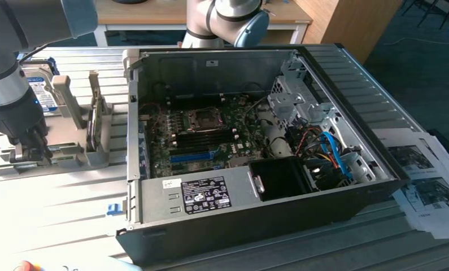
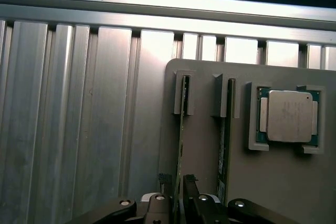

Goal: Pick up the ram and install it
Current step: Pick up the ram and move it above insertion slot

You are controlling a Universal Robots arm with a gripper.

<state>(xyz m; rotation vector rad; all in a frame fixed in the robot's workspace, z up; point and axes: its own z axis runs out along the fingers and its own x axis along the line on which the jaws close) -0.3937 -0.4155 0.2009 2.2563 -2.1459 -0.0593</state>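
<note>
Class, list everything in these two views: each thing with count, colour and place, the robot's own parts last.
computer case: one, black, open, mid-table.
motherboard: one, green, inside the case.
holder: one, grey, at the exterior view's left of the case.
ram: two sticks, green, on edge in holder slots.
processor chip: one, silver, in a holder recess.
hard drive: one, silver with blue-white label, upright in the holder.
papers: several, white, exterior view's right of the case.
table: one, silver slats, under everything.
robot arm: one, grey, above the holder.
end effector: one, black, open around one ram.
</note>
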